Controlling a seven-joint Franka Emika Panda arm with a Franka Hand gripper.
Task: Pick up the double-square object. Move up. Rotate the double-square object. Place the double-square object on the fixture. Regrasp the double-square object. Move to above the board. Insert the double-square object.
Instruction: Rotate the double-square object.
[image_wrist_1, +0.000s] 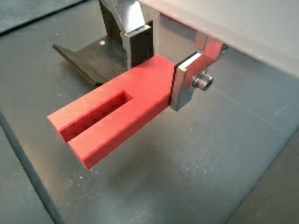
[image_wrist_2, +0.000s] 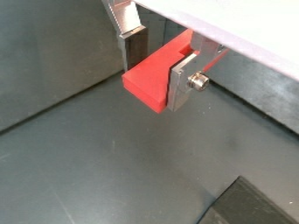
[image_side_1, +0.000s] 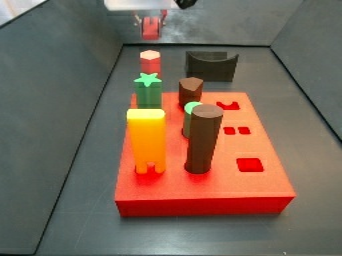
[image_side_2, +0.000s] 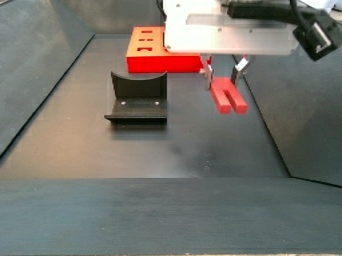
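double-square object (image_wrist_1: 111, 114) | pinched between claw (image_wrist_1: 163, 72) plates, clear of floor | fixture (image_side_2: 136, 96) beside

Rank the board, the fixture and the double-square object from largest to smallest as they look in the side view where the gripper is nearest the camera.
1. The fixture.
2. The board, partly hidden behind the gripper.
3. The double-square object, held in the gripper.
The fixture is closer, so the top two are unsure.

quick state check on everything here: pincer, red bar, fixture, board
pincer: shut on the double-square object, raised above the floor
double-square object: held at one end, off the floor, groove showing
fixture: empty, on the floor
board: pegs upright, several holes open
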